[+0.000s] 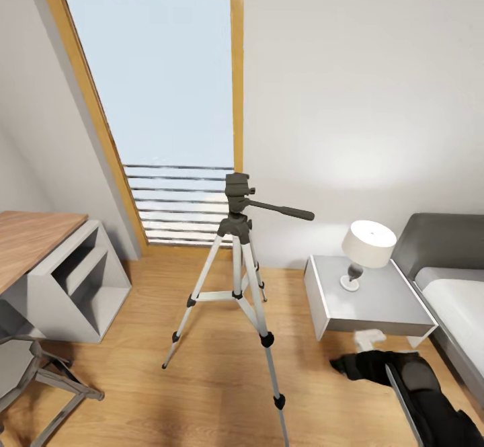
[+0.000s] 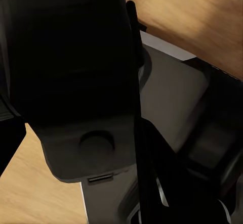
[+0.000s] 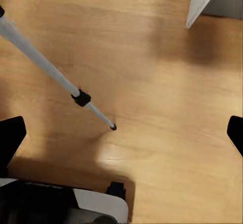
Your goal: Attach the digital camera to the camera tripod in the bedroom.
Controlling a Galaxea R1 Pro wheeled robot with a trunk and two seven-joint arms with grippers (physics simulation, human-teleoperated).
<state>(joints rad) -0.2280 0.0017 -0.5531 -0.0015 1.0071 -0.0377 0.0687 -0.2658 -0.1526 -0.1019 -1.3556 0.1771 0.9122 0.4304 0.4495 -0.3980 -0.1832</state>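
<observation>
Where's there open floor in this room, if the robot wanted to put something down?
Bare wood floor lies between the tripod and the white shelf unit, and between the tripod and the nightstand. The nightstand's top is free in front of the lamp. It's also bare among the tripod's legs.

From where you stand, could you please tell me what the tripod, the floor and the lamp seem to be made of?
Tripod: legs look like silver-white metal tubes with a slight sheen; joints, feet and dark grey head look like matte plastic. Floor: light wood planks, semi-gloss, showing grain and soft glare. Lamp: white shade, possibly fabric; glossy rounded base, perhaps ceramic.
</observation>
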